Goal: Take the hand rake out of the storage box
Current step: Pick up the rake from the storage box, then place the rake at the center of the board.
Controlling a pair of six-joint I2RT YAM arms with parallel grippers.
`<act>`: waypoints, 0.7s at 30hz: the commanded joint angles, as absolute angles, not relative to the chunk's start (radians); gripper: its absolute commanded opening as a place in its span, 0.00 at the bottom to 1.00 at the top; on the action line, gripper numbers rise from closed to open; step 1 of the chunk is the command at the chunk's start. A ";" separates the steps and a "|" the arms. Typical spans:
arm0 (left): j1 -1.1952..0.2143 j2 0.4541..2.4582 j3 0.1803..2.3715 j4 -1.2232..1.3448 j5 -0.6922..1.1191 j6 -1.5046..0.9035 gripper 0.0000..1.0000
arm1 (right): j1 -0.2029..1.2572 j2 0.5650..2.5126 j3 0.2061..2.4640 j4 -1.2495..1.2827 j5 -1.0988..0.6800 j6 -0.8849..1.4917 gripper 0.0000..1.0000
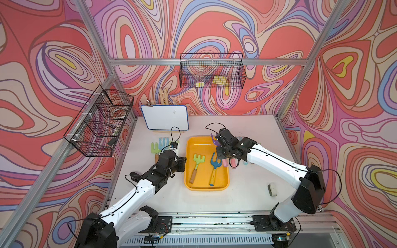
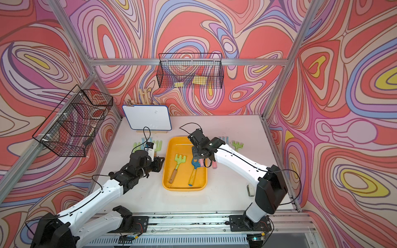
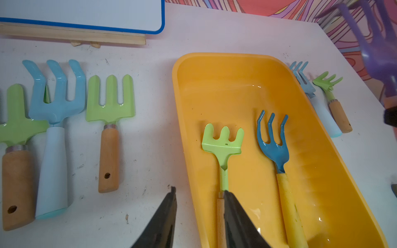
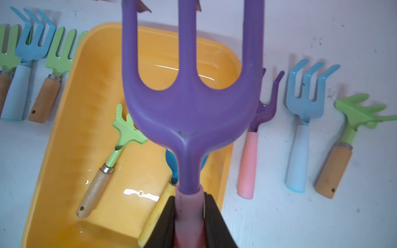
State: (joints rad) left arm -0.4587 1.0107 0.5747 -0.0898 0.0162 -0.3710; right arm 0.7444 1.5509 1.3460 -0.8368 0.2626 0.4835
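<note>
The yellow-orange storage box (image 1: 199, 145) (image 2: 182, 146) lies mid-table. My right gripper (image 4: 189, 199) (image 1: 218, 144) is shut on the pink handle of a purple hand rake (image 4: 189, 107) (image 1: 213, 139). It holds the rake in the air over the box's far right part, tines pointing away. A green rake with a wooden handle (image 1: 197, 166) (image 3: 223, 139) and a blue rake with a yellow handle (image 1: 213, 169) (image 3: 275, 148) lie inside the box. My left gripper (image 3: 199, 191) (image 1: 182, 164) is open and empty, its jaws in the air by the box's left wall.
Left of the box lie a light blue rake (image 3: 53, 103) and two green ones (image 3: 110, 101). To its right lie a purple rake (image 4: 249, 163), a light blue rake (image 4: 305, 103) and a green rake (image 4: 361, 113). A whiteboard (image 1: 165, 117) stands behind. Wire baskets (image 1: 211, 70) (image 1: 98, 122) hang on the walls.
</note>
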 commanded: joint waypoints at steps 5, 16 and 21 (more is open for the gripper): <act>-0.463 1.017 0.596 -0.104 0.052 -0.378 0.41 | 0.726 1.342 1.169 -0.908 0.343 0.598 0.19; -0.462 1.043 0.603 -0.094 0.082 -0.385 0.41 | 0.725 1.245 0.939 -0.954 0.286 0.742 0.20; -0.463 1.062 0.607 -0.092 0.093 -0.388 0.41 | 0.725 1.212 0.879 -0.958 0.285 0.770 0.20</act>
